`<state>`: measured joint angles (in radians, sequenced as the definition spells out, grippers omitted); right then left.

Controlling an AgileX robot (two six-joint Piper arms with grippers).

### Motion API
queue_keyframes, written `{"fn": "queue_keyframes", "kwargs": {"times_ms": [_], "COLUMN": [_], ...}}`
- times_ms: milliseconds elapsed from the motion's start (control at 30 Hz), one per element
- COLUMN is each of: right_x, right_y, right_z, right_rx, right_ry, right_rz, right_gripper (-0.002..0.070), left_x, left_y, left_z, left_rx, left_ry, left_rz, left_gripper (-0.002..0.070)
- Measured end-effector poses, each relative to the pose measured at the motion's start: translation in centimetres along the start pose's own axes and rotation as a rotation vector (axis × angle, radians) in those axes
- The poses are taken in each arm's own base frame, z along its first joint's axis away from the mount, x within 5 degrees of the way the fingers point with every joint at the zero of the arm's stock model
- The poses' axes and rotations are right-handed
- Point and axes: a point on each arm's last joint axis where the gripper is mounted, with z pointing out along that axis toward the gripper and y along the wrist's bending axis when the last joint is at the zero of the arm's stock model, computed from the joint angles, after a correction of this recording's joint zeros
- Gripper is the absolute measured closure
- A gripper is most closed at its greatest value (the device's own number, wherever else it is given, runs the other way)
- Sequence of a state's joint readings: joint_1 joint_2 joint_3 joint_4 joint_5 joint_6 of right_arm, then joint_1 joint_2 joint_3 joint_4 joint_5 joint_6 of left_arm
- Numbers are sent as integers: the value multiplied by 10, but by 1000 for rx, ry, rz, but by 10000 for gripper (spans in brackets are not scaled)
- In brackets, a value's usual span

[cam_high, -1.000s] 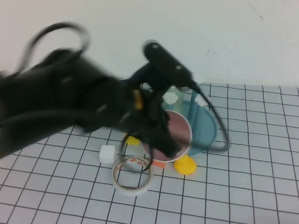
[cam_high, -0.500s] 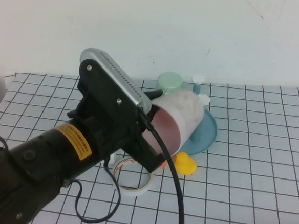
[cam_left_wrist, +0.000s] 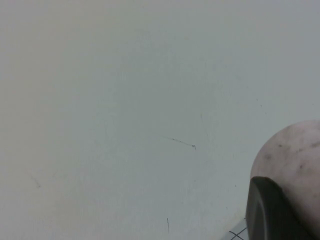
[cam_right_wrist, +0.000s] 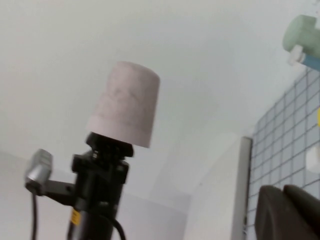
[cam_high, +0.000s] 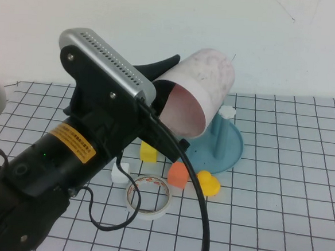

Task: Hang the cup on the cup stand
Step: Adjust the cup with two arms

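My left gripper (cam_high: 174,106) is shut on the pale pink cup (cam_high: 202,85) and holds it high above the table, tilted, with its open mouth facing the high camera. The cup stand (cam_high: 226,150), a blue dish with a blue post and a white flower cap (cam_high: 228,112), stands just below and behind the cup. In the left wrist view the cup (cam_left_wrist: 295,150) sits against one dark finger (cam_left_wrist: 270,212). In the right wrist view the cup (cam_right_wrist: 127,105) stands mouth-down on the raised left arm. My right gripper (cam_right_wrist: 290,215) is shut, empty and far to the side.
A tape roll (cam_high: 148,196), a white cube (cam_high: 120,172), a yellow block (cam_high: 149,153), an orange block (cam_high: 178,174) and a yellow duck (cam_high: 207,184) lie in front of the stand. A pale green cup (cam_right_wrist: 302,30) sits on the stand, hidden in the high view.
My left arm has lifted the pink cup from low beside the stand to well above it. The green cup is now hidden behind the pink cup in the high view.
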<state>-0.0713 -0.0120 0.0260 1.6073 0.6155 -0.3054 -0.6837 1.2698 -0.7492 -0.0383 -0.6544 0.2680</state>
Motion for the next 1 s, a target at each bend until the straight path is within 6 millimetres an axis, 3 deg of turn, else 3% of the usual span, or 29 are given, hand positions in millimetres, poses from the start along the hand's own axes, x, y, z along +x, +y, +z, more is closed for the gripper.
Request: {"fn": "queue_keyframes", "kwargs": {"times_ms": [233,367,467,567,633,733,1000], "right_x": [-3,-9,-12,-18,-24,-34,-74], "right_y": [7,31,43,43,38,37,56], "right_z": [0,-2,-3,4,13,30,102], "right_rx": [-50,-99,-107,-54,4,77,84], "right_ry": [-22,-53,-70,-57,-39,18,329], "right_rz": [46,-54,-105,-86,-48,-51,-31], "right_gripper": [569,494,419,279,171,87,52], "left_x": [9,22,26,24,23,21,19], "left_y": [-2,-5,-7,-7,-8,-9,-10], "left_z": [4,9,10,10,10,10,10], "left_rx": [10,21,26,27,38,53,67], "left_ry": [46,93,110,93,77,63,32], "left_rz": [-5,-12,-38,-63,-64,-54,-36], "left_gripper": [657,657,657,657,657,657,657]}}
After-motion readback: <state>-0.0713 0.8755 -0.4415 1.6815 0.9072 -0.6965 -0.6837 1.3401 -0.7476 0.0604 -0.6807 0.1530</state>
